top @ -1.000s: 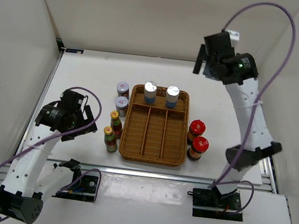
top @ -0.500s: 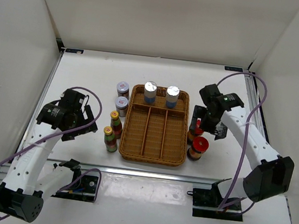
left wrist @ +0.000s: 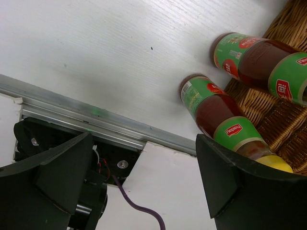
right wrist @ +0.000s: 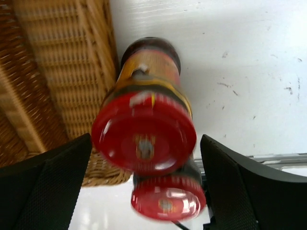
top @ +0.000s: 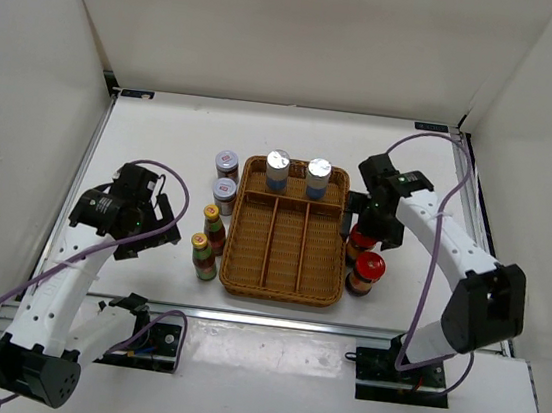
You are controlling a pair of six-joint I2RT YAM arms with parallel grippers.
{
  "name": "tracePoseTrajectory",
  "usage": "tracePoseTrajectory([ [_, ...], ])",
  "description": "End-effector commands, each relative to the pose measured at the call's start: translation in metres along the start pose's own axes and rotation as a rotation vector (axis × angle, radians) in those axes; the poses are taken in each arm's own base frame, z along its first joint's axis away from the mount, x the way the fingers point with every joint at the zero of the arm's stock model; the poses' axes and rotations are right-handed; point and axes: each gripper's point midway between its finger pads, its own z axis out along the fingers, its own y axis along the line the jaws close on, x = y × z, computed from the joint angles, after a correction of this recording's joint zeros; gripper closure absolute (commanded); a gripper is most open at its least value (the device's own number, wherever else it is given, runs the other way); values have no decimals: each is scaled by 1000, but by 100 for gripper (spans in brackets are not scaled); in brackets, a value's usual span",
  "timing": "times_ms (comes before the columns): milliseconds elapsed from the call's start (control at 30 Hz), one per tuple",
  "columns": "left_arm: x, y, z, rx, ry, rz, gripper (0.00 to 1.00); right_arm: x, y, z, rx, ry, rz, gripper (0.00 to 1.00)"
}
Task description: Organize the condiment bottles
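In the top view, two silver-capped bottles (top: 278,167) (top: 319,171) stand in the back section of the wicker tray (top: 275,293). Two purple-lidded jars (top: 226,164) (top: 224,192) and two yellow-capped bottles (top: 212,225) (top: 203,254) stand left of the tray. Two red-capped bottles (top: 359,241) (top: 367,269) stand to its right. My right gripper (top: 369,232) is open over the farther red-capped bottle (right wrist: 144,129), fingers on either side of its cap with gaps. My left gripper (top: 161,223) is open and empty, left of the yellow-capped bottles (left wrist: 220,115).
The tray's three long front sections hold nothing. The tray's wicker edge (right wrist: 48,57) runs close beside the red-capped bottles. The table's near metal rail (left wrist: 96,120) lies just below the left gripper. White walls enclose the table on three sides.
My right arm has swung down from high at the back to the red-capped bottles, its open fingers now straddling the farther one. The left arm has barely moved.
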Motion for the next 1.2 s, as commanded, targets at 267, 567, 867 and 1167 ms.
tracePoseTrajectory([
  [267,-1,0,2,-5,-7,2,0,-3,-13,8,61,-5,24,36],
  [567,-1,0,2,-5,-7,2,0,-61,-7,-84,62,-277,-7,76],
  [867,-1,0,0,0,-14,0,0,-49,77,-80,-81,-195,-222,82],
  [1167,-1,0,0,0,-14,0,0,-28,87,-14,-43,-66,-225,81],
])
